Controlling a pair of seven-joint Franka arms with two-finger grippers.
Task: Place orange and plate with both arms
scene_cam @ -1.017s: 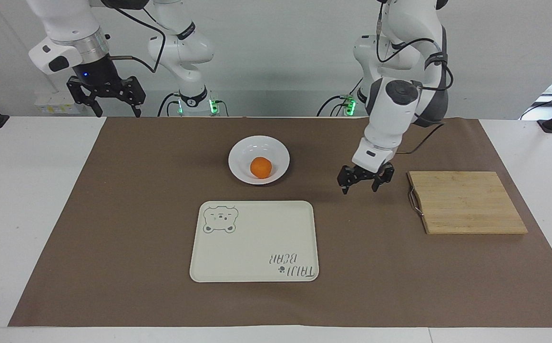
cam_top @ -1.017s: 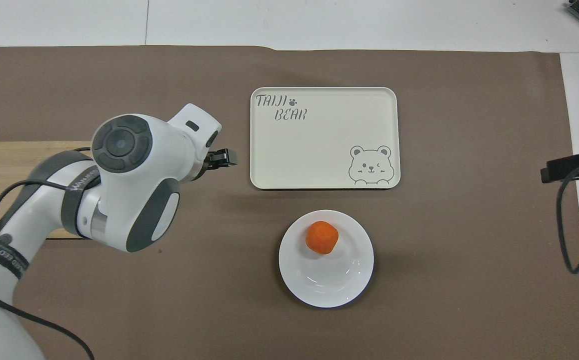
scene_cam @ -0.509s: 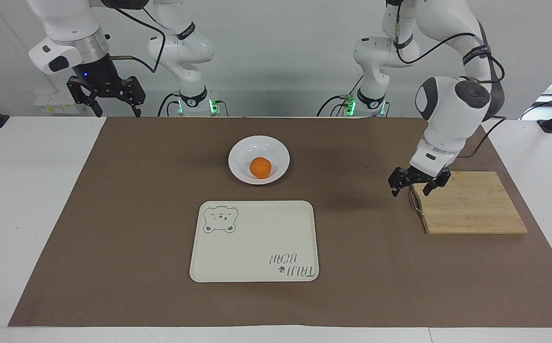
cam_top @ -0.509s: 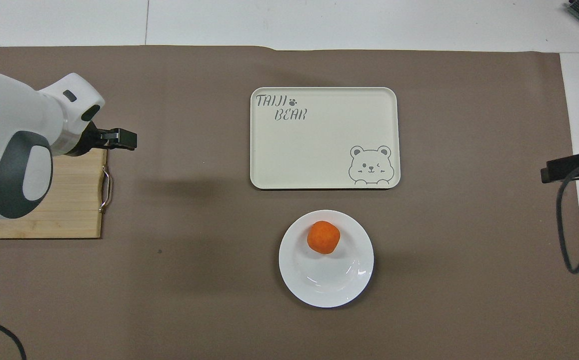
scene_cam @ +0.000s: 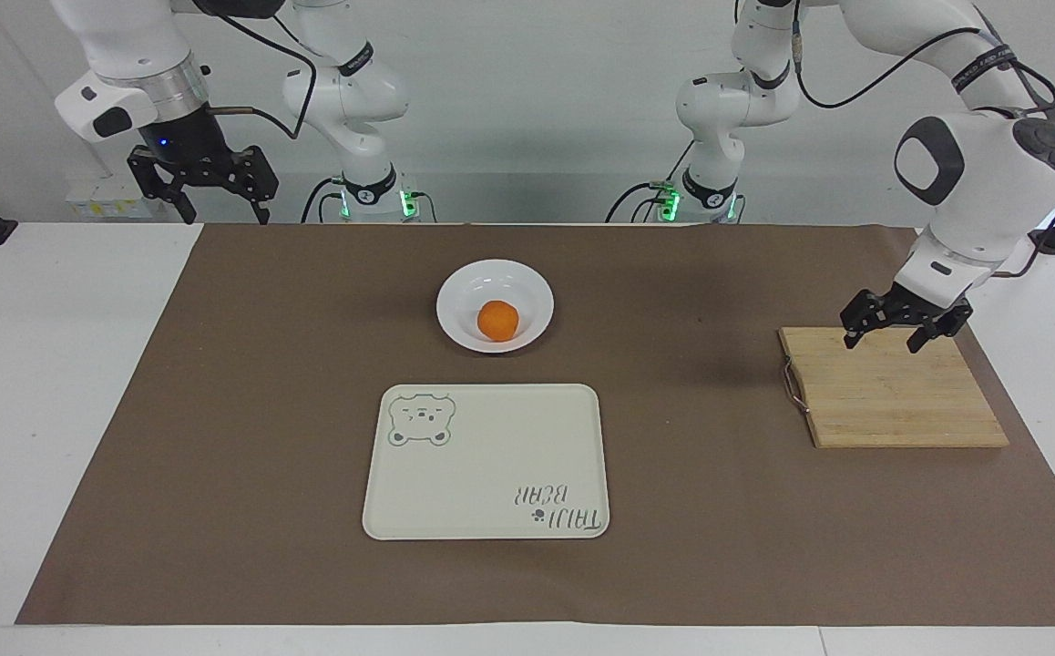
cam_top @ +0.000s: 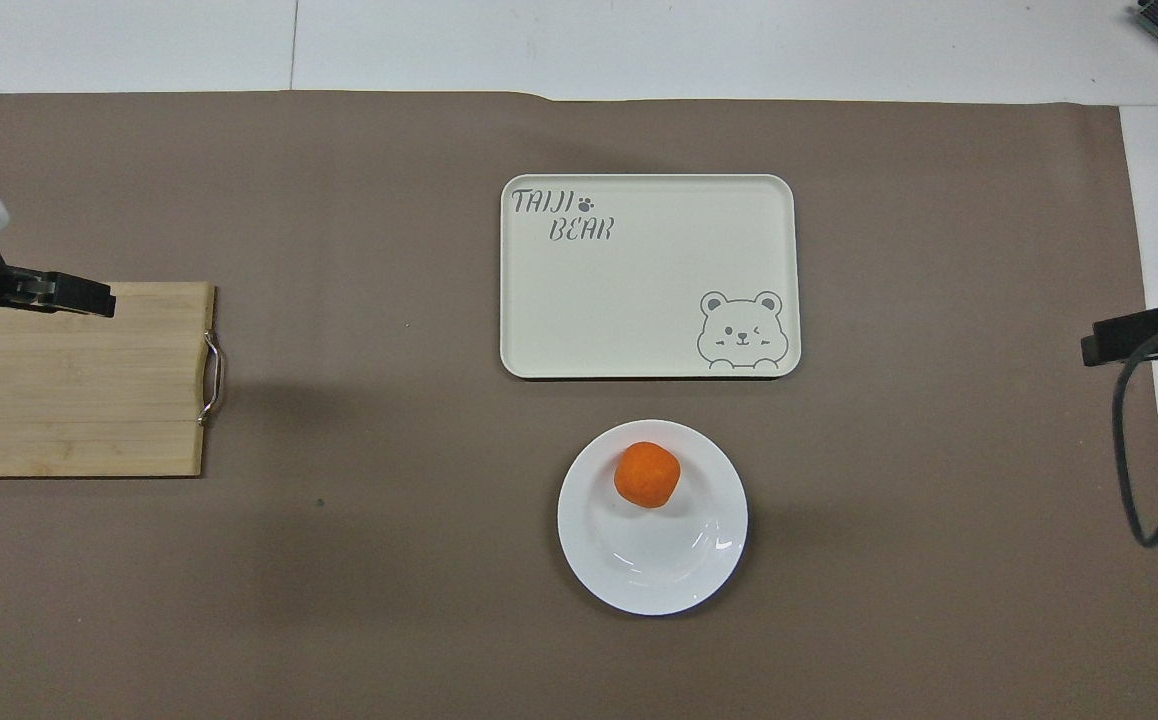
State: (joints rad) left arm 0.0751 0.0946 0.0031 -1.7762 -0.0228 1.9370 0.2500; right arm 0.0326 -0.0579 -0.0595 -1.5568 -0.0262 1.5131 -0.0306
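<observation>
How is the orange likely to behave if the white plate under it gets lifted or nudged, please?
The orange is round and sits loose in the glossy plate, so it would probably roll. The plate's raised rim may contain it. It looks firm enough to grip.

Glossy white plate; matt wooden board, metal handle.

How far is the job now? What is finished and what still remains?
Done: the orange lies in the plate. In hand: nothing; the left pincer hangs open and empty over the cutting board, and the right pincer waits open at its end of the table. Left: the plate stands beside the bear tray, nearer to the robots, not on it.
</observation>
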